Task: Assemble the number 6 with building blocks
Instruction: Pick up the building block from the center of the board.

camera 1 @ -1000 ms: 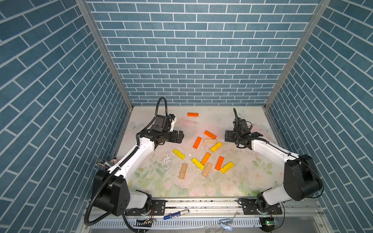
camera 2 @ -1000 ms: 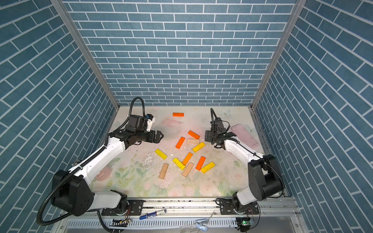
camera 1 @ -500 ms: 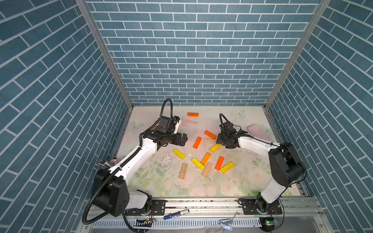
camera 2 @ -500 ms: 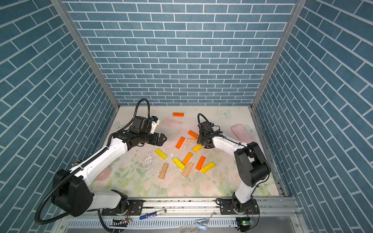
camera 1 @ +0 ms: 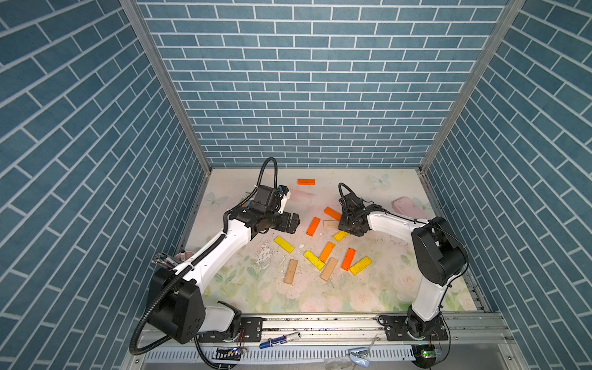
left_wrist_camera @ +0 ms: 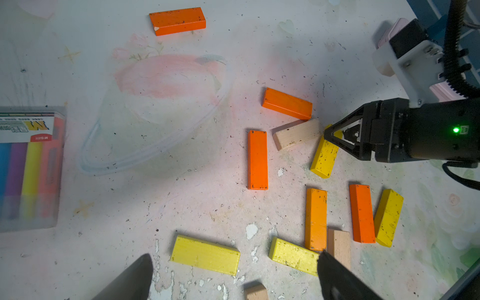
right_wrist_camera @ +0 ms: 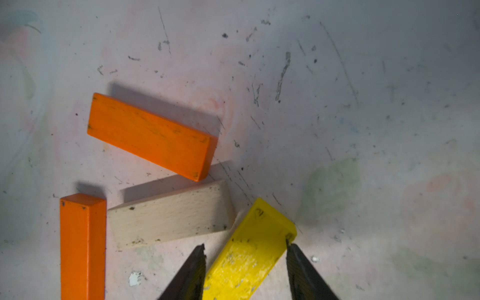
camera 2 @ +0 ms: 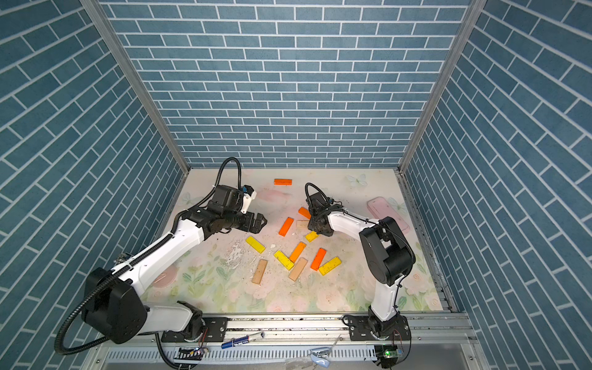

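Twelve small flat rectangular wooden building blocks [camera 1: 327, 251], in orange, yellow and plain tan, lie scattered flat on the floral-printed table [camera 1: 240, 192], most of them near its middle. No outline of a 6 can be made out among them.

Step in hand, as judged: pick-up of an early piece. The right tool [right_wrist_camera: 245, 246] straddles one end of a yellow wooden block [right_wrist_camera: 262, 226]. That block lies flat on the table, just beside the end of a pale tan wooden block [right_wrist_camera: 168, 215]. One fingertip [right_wrist_camera: 288, 246] touches the yellow block's corner, and the other stands at its opposite long side. Whether the clamp is firm cannot be told.

The left tool [camera 1: 292, 223] stands wide open and empty, clear of every block.

Next move, in my judgement: seat the clamp squarely across the yellow block's width, lift it without dragging the pale neighbour, then carry it to bare table where the numeral can be laid out.
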